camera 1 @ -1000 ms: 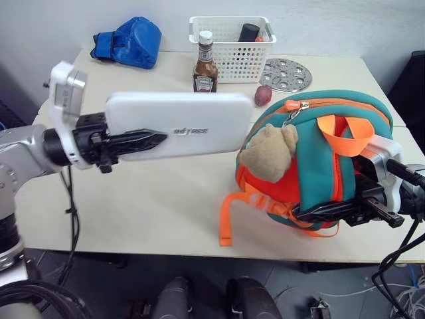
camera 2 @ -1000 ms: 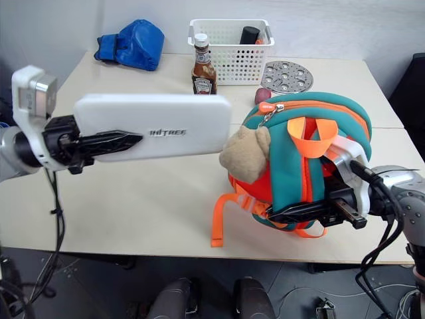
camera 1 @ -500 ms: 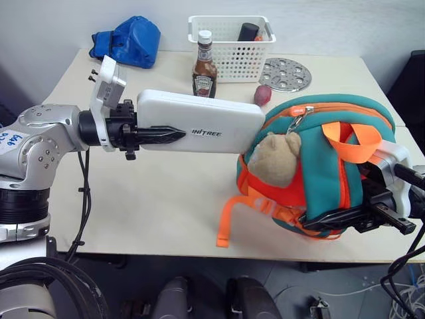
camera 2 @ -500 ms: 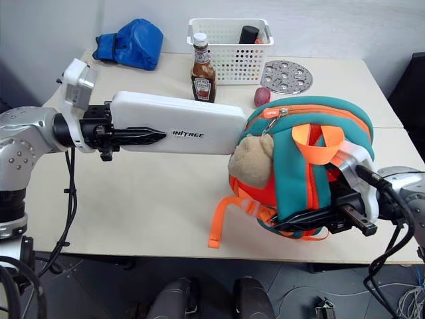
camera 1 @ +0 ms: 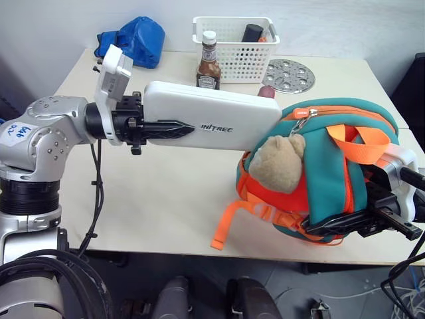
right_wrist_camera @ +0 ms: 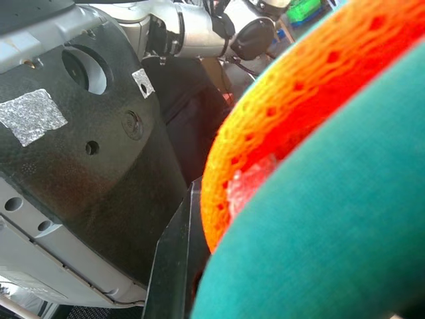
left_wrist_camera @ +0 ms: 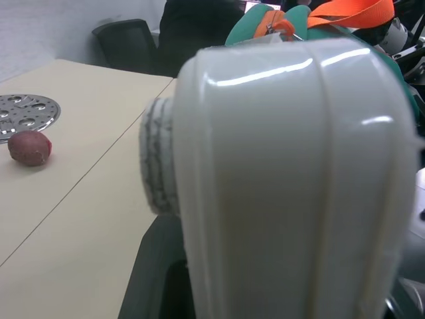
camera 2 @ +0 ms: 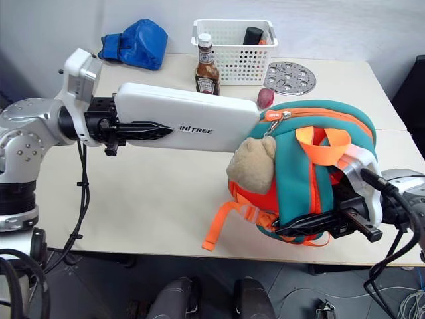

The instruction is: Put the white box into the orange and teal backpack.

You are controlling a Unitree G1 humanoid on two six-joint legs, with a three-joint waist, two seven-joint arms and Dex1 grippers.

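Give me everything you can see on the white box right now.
The white box is a long, flat, glossy plastic case with rounded corners and small dark lettering on its broad face. It is held off the table, roughly level and lengthwise, broad face towards the head camera. The left gripper is shut on one end, a black finger lying across that face. The far end reaches the top of the orange and teal backpack, beside its zip pull; whether it has entered the opening cannot be told.
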